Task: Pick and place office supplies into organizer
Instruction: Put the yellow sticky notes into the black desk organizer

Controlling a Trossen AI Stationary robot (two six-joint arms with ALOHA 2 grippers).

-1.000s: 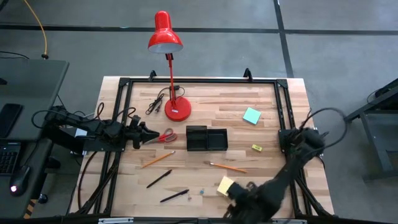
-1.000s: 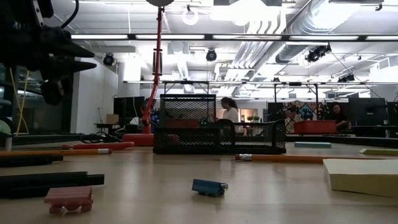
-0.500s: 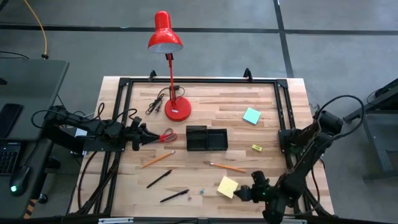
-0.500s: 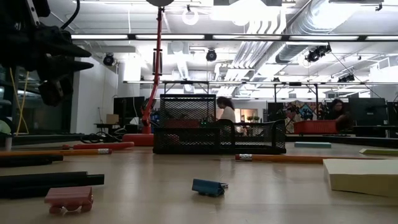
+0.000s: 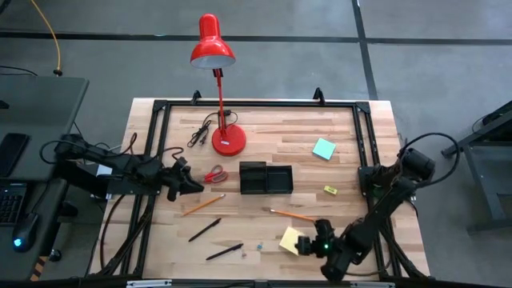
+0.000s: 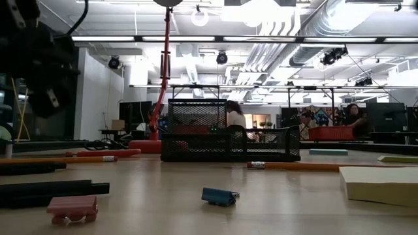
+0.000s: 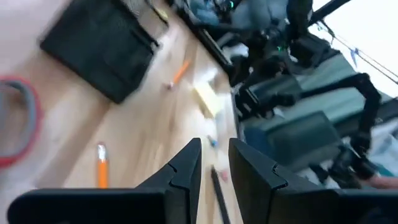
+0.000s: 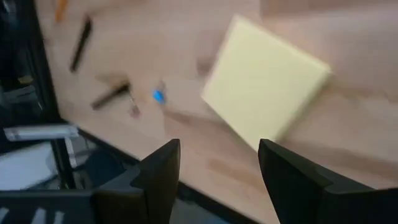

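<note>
My left gripper (image 5: 194,186) hangs just left of the red-handled scissors (image 5: 214,174) and touches nothing; its fingers stand a narrow gap apart (image 7: 214,146). My right gripper (image 5: 310,244) is open and empty, low beside the yellow sticky-note pad (image 5: 291,238), which lies flat on the table ahead of its fingers (image 8: 264,106). The black organizer (image 5: 266,178) stands mid-table. Two orange pencils (image 5: 202,204) (image 5: 293,214), two black pens (image 5: 205,230) (image 5: 224,252), the teal pad (image 5: 323,149) and the tiny yellow block (image 5: 330,190) lie loose on the wood.
The red desk lamp's base (image 5: 228,141) and a black cord (image 5: 200,132) sit behind the organizer. A small blue item (image 6: 219,196) and a pink one (image 6: 72,209) lie near the front edge. A black frame (image 5: 152,144) borders the table.
My left gripper has drawn back from the scissors toward the table's near-left and tipped. My right gripper has stayed beside the yellow pad. The supplies have stayed where they were.
</note>
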